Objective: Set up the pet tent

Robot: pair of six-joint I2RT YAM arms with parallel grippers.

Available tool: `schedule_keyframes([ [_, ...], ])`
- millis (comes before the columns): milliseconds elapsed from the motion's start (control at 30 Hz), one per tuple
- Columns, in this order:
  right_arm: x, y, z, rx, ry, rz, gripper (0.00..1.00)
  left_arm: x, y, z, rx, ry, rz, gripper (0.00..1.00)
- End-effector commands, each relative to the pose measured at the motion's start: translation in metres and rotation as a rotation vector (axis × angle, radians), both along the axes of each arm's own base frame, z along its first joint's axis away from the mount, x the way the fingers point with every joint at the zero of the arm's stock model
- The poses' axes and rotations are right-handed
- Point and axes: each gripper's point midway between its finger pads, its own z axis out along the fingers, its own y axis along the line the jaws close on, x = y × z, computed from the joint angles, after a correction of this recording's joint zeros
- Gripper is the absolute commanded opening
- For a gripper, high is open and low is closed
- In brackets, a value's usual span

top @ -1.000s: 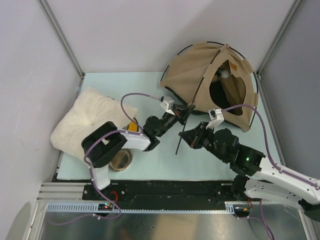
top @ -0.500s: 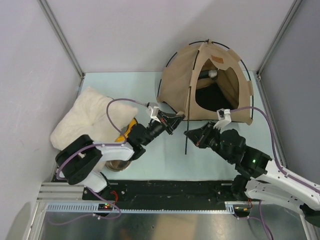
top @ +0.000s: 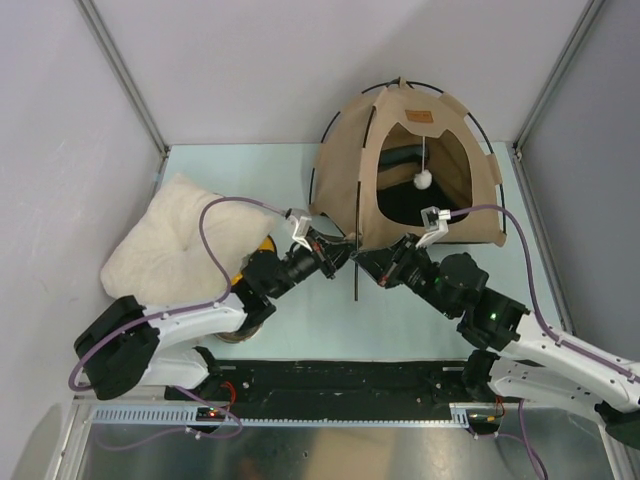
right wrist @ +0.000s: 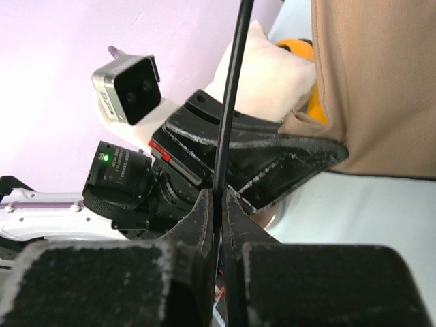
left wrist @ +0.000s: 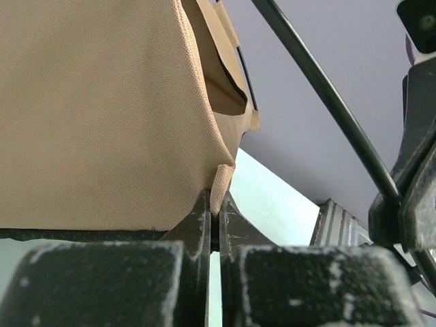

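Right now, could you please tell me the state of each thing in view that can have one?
Tent, standing upright, front open.
Pom-pom, hanging in the tent's opening.
Pole, running down the tent's front, gripped near its lower end.
Left gripper, shut on the tent's bottom corner.
Right gripper, shut on the pole.
Pillow, lying flat.
Bowl holder, mostly hidden from view.

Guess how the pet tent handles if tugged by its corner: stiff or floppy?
Probably floppy: the pet tent fabric folds where the left gripper pinches its corner. Likely light, apt to slide or tip: only thin poles shape it.
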Motion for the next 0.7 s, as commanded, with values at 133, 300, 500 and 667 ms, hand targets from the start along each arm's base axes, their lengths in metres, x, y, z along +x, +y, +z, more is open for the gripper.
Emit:
schedule_keyframes([
  [133, 0.036, -0.012, 0.072, 0.14, -0.244, -0.117, 0.0, -0.028, -0.007, -0.036, 0.138, 0.086, -0.077, 0.0],
  [300, 0.05, -0.007, 0.067, 0.137, -0.243, -0.134, 0.0, -0.031, -0.008, -0.042, 0.163, 0.117, -0.072, 0.0],
  [500, 0.066, -0.008, 0.064, 0.147, -0.264, -0.191, 0.0, -0.037, 0.0, -0.047, 0.154, 0.167, -0.051, 0.0],
  [667, 0.076, -0.004, 0.065, 0.151, -0.297, -0.213, 0.0, -0.043, 0.01, -0.042, 0.125, 0.241, -0.035, 0.0],
])
